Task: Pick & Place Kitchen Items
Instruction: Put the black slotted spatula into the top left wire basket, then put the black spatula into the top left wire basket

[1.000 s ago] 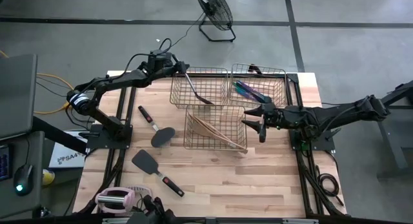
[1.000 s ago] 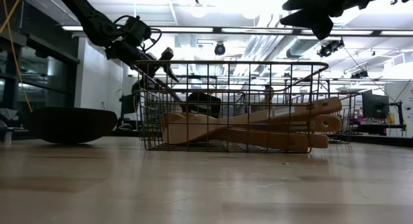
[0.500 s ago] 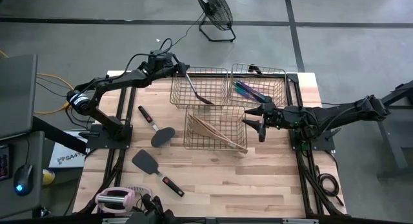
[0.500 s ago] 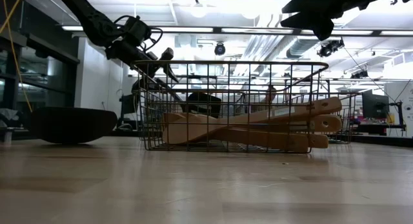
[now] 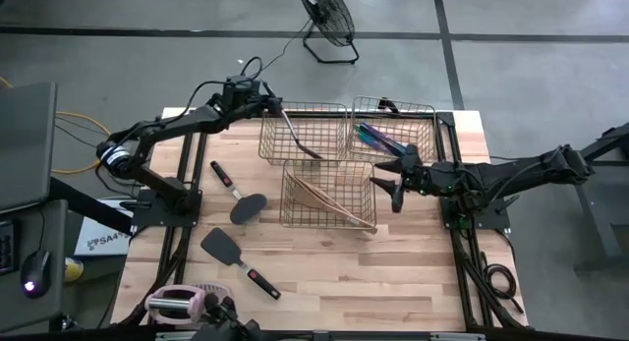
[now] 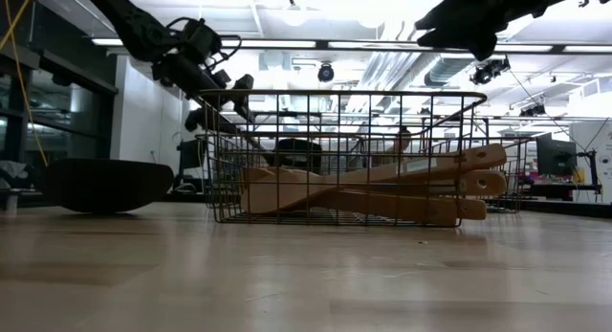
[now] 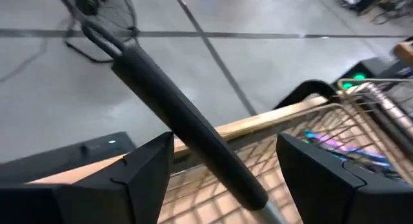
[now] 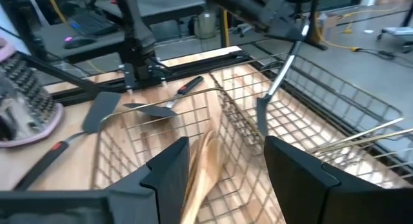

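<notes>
Hovering open, left hand (image 5: 278, 106) straddles black spatula handle (image 7: 187, 127).

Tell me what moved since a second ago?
Only small moves. The left tool, open around the black utensil's handle leaning in the back left basket, backed off slightly. The right tool, open and empty, edged a little toward the back. Baskets and utensils stayed put.

Pale wooden spoons (image 5: 329, 200); black spatula (image 5: 222, 247); copper baskets (image 5: 305, 135).
</notes>
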Controlling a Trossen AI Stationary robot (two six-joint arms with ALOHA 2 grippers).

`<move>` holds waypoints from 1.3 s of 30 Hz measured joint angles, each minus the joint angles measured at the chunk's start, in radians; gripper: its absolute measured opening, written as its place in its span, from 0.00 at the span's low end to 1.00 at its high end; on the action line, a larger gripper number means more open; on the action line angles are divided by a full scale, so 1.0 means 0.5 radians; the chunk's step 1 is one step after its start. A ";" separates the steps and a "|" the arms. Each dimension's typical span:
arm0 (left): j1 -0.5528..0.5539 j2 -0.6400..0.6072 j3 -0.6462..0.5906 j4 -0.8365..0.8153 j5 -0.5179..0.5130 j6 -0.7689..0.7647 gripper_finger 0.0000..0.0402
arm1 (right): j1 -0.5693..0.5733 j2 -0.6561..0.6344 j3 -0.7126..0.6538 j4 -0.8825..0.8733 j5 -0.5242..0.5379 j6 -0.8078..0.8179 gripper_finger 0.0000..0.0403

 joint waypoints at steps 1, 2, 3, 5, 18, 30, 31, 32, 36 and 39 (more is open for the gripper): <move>0.001 -0.023 0.000 -0.039 -0.030 0.022 0.67 | -0.001 0.000 0.000 -0.003 0.023 -0.001 0.48; 0.000 -0.042 0.000 -0.059 -0.049 0.044 0.67 | -0.004 0.000 0.000 -0.002 0.047 -0.002 0.48; 0.001 -0.063 0.001 -0.078 -0.055 0.065 0.67 | -0.013 0.000 0.000 0.001 0.064 -0.002 0.48; 0.001 -0.105 0.001 -0.113 -0.062 0.113 0.67 | -0.033 0.000 0.000 0.003 0.074 -0.002 0.48; -0.201 -0.325 0.002 -0.799 0.346 0.581 0.67 | -0.117 -0.001 0.000 -0.100 -0.043 -0.024 0.48; -0.605 -0.714 0.002 -1.846 0.394 1.258 0.67 | -0.117 -0.001 0.000 -0.357 -0.260 -0.012 0.48; -0.635 -0.733 0.002 -1.882 0.371 1.309 0.67 | -0.117 -0.001 0.000 -0.360 -0.264 -0.015 0.48; -0.666 -0.748 0.002 -1.906 0.359 1.371 0.67 | -0.117 -0.001 0.000 -0.361 -0.264 -0.017 0.48; -0.766 -0.745 0.002 -2.059 0.216 1.575 0.67 | -0.117 -0.001 0.000 -0.375 -0.269 -0.049 0.48; -0.805 -0.713 0.002 -2.147 0.102 1.686 0.67 | -0.117 -0.001 0.000 -0.382 -0.272 -0.054 0.48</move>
